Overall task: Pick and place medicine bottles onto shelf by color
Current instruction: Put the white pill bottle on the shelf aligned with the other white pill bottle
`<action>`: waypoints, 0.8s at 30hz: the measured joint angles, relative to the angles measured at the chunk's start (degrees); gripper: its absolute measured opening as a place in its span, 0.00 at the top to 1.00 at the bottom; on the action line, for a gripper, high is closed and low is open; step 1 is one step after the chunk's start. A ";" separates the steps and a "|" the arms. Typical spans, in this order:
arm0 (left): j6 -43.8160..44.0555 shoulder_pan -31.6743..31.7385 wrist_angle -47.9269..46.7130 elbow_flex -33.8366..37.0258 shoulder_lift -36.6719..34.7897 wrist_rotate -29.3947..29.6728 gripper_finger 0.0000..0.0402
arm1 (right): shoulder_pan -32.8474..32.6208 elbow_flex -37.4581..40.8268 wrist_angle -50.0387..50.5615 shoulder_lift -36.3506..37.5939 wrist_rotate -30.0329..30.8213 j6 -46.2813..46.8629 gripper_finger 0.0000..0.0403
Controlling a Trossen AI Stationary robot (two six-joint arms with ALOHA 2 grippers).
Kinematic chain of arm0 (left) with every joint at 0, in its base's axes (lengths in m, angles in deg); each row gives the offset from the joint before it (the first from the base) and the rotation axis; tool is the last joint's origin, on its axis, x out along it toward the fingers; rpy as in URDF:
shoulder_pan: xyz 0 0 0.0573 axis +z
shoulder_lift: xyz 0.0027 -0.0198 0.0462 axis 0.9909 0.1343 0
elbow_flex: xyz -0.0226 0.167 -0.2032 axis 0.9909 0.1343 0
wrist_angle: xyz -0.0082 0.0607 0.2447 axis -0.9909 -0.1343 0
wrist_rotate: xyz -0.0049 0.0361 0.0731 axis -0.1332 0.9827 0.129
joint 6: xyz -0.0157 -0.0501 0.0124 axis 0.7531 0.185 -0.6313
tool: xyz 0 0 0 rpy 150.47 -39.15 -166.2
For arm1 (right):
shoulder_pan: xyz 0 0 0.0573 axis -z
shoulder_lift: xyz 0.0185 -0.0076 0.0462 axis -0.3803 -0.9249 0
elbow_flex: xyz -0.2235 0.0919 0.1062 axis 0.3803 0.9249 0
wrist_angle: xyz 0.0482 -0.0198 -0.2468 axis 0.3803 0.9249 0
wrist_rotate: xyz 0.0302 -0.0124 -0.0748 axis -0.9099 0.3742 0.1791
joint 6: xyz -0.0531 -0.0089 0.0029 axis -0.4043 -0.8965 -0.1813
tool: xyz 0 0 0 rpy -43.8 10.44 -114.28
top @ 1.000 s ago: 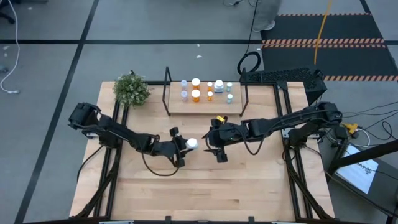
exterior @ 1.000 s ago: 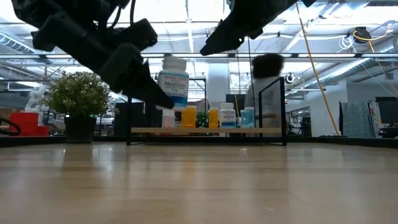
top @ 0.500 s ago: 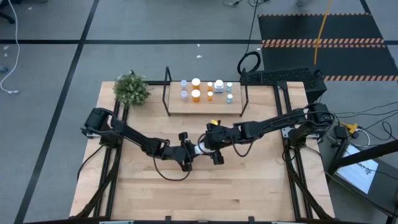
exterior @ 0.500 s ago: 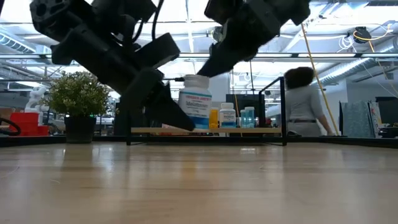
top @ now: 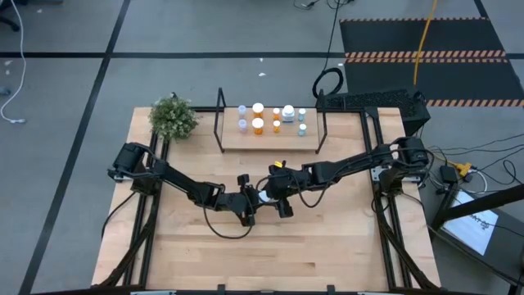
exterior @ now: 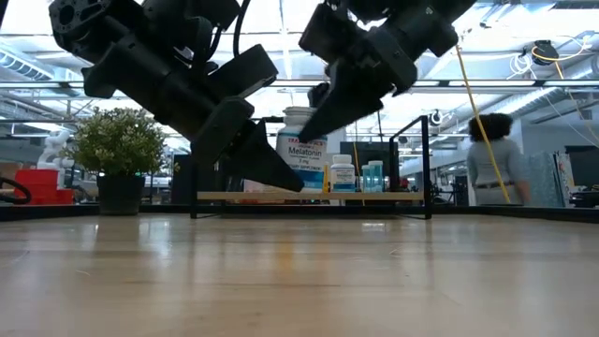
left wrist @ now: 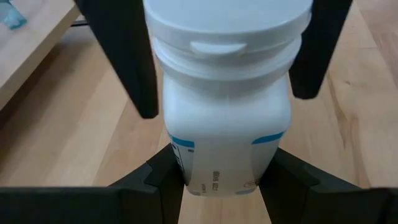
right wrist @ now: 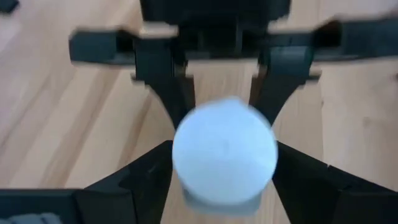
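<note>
A white medicine bottle (exterior: 304,150) with a white cap and a blue-edged label hangs above the middle of the table, and my left gripper (top: 250,200) is shut on it. My right gripper (top: 275,193) has come in from the table's right and stands open. Its two fingers stand on either side of the bottle's cap (right wrist: 224,149); I cannot tell whether they touch it. The shelf (top: 270,138) stands at the table's far edge and bears several small bottles (top: 258,124), orange, pale blue and white. My left gripper pinches the lower part of the bottle's body (left wrist: 186,168) between its two fingers, near the base. The fingers slant down from the table's left. The bottle stands about upright, cap up, lifted clear of the table.
A potted plant (top: 173,117) stands at the far left corner of the table, beside the shelf. Bare wood lies toward the table's near edge (top: 270,254). A person (exterior: 491,154) walks in the room beyond the table.
My left gripper has carried the white bottle down and toward the table's right and near edges, keeping it upright. My right gripper has come down and toward the left, up to the bottle, so that its fingers now flank the cap.
</note>
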 joint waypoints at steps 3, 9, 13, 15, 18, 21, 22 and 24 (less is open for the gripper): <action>0.04 0.00 -0.02 0.00 0.00 0.00 0.58 | 0.32 -0.05 -0.76 0.11 -0.10 -0.19 0.43; 1.14 0.02 0.47 0.00 0.02 0.20 0.57 | 0.70 -0.05 -0.46 0.11 -0.17 -0.28 0.56; 3.19 -0.03 0.55 0.02 0.09 0.69 0.53 | 0.70 -0.05 -0.41 0.13 -0.30 -0.32 0.57; 4.76 -0.04 0.76 0.02 0.09 1.79 0.47 | 0.70 -0.05 0.43 0.55 -0.07 -0.31 0.55; 6.38 -0.13 0.75 0.02 0.09 2.80 0.38 | 0.76 -0.05 2.10 1.39 -0.03 -1.47 0.53; 7.26 -0.17 0.68 0.02 0.09 2.80 0.29 | 0.94 -0.03 4.96 3.26 -0.07 -2.59 0.53; 7.37 -0.17 0.56 0.02 0.09 2.80 0.27 | 1.08 -0.03 6.39 4.07 -0.17 -2.94 0.53; 7.70 -0.17 0.38 0.02 0.09 2.80 0.23 | 1.62 -0.03 8.78 6.11 -0.08 -3.51 0.54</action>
